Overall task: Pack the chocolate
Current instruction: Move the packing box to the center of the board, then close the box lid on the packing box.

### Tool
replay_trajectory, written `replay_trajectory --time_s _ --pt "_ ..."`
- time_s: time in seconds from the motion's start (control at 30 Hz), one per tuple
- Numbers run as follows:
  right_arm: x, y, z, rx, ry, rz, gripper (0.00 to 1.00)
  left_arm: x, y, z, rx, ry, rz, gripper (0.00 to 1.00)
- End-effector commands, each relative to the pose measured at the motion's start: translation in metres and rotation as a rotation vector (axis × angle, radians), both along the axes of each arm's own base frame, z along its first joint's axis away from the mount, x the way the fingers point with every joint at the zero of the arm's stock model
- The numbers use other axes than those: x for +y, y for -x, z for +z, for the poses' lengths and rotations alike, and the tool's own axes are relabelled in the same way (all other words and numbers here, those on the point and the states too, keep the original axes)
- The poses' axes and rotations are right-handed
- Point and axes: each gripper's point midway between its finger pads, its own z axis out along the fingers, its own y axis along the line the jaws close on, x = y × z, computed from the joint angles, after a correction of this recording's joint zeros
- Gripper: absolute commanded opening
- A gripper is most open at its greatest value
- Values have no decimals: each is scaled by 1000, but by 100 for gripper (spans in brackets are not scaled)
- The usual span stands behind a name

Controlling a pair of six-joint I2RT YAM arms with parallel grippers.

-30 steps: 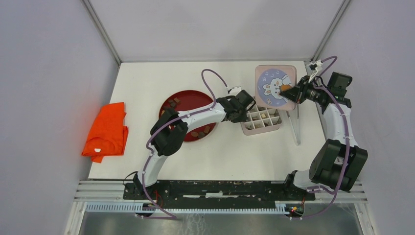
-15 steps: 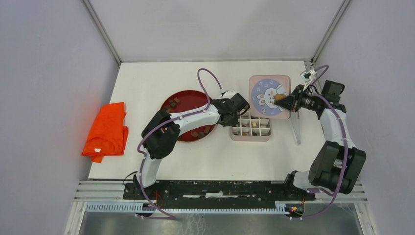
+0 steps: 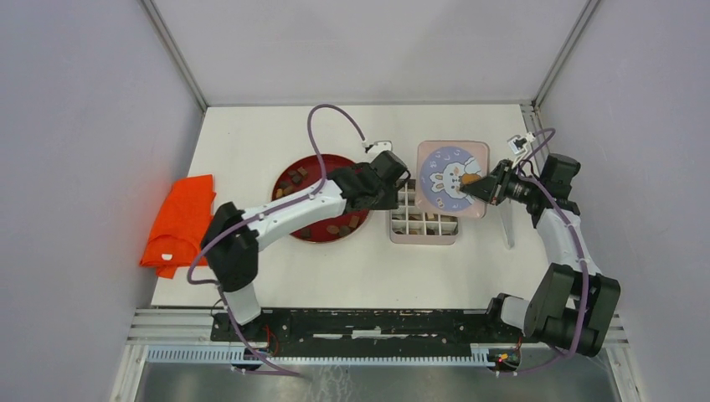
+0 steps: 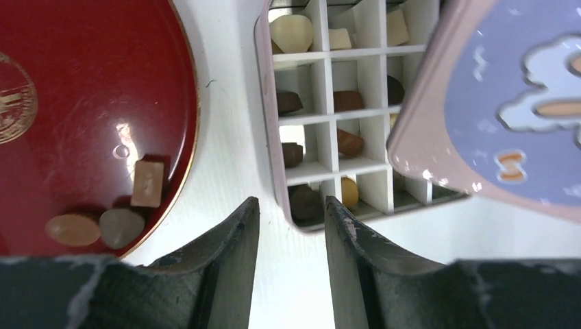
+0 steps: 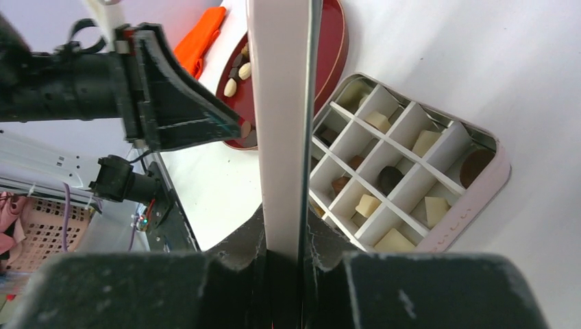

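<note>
Small brown and cream chocolate pieces (image 3: pixel 335 228) lie on the dark-red plate (image 3: pixel 322 172). More chocolate (image 4: pixel 348 101) sits in the compartments of the pale pink grid box (image 3: pixel 423 240). My left gripper (image 3: pixel 395 191) is open and empty at the box's left side; in the left wrist view its gripper (image 4: pixel 291 212) has the near-left corner just ahead of the fingertips. My right gripper (image 3: pixel 483 188) is shut on the edge of the pink lid (image 3: pixel 452 177) with a rabbit picture. It holds the lid tilted over the box's far part. The right wrist view shows the lid edge-on (image 5: pixel 284 103) above the filled box (image 5: pixel 473 199).
An orange cloth (image 3: pixel 182 222) lies at the table's left edge. A thin grey strip (image 3: pixel 505 224) lies right of the box. Enclosure walls stand on three sides. The plate (image 4: pixel 82 82) is just left of the box (image 4: pixel 270 137).
The box has shifted left toward the plate together with my left gripper. My right gripper has carried the lid left, so it now overlaps the box's far part.
</note>
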Motion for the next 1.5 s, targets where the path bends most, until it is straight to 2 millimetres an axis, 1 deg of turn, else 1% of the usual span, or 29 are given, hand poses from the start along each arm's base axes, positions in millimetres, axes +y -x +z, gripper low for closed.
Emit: replay_trajectory --time_s 0.0,0.03,0.07,0.13,0.23,0.27,0.37,0.4,0.5,0.57,0.73,0.9,1.1,1.3,1.47 --pt "13 2 9 -5 -33 36 0 12 14 51 -131 106 -97 47" --pt "18 6 6 17 -42 56 0 17 19 57 -160 139 -107 47" --pt "24 9 3 41 -51 76 0 20 24 64 -190 183 -123 49" --pt "34 15 -2 84 -75 109 0 23 37 77 -245 294 -164 60" --pt "46 22 -7 159 -144 121 0 23 54 95 -308 465 -210 76" --pt "49 24 -8 165 -158 124 0 23 56 99 -317 499 -211 78" --pt "57 28 -18 217 -177 117 0 27 60 89 -298 507 -201 80" --pt "60 30 -20 232 -184 126 0 26 57 89 -304 517 -195 80" --pt "62 29 -21 260 -200 148 0 24 54 75 -274 526 -190 81" --pt "62 28 -25 287 -207 143 0 22 50 69 -257 545 -197 81" --pt "61 21 -35 339 -227 120 0 21 35 52 -230 526 -181 80" --pt "61 20 -41 361 -233 121 0 27 21 37 -206 497 -151 78" --pt "60 16 -50 387 -233 111 1 17 17 19 -150 497 -189 75" --pt "59 16 -59 402 -209 117 3 5 11 10 -125 493 -214 74" --pt "53 9 -63 388 -182 87 5 -3 9 2 -102 489 -232 74"
